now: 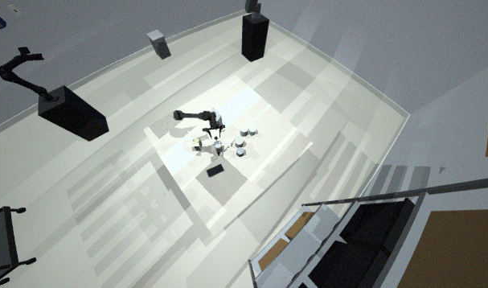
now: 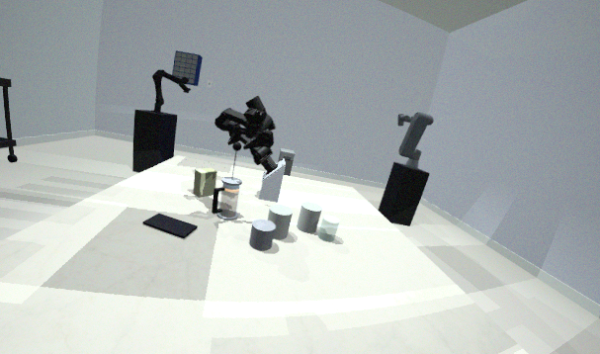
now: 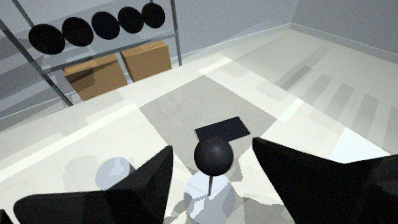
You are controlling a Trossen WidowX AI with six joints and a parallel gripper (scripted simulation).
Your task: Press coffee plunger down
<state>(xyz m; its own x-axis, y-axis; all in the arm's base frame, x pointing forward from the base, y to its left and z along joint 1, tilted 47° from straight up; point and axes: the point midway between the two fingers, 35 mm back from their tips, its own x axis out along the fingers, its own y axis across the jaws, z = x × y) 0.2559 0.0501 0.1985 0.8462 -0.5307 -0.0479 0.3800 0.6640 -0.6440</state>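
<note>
The coffee press (image 1: 218,148) (image 2: 230,202) (image 3: 209,202) stands upright on the table, a clear glass cylinder with a metal lid and a black side handle (image 2: 215,201). Its plunger is up: the thin rod (image 2: 234,165) rises high above the lid, topped by a round black knob (image 2: 237,146) (image 3: 214,157). My gripper (image 3: 213,146) is open, partly closed in, above the press. In the wrist view the knob appears between the two fingertips, with a gap on each side. Whether either finger touches it is hidden in the top and exterior views.
A yellow-green box (image 1: 197,145) (image 2: 204,183) stands beside the press, near its handle side. Several grey and pale cylinders, one a grey cylinder (image 2: 262,235), stand on the other side. A flat black slab (image 1: 215,170) (image 2: 170,225) (image 3: 223,129) lies beyond the press from the arm.
</note>
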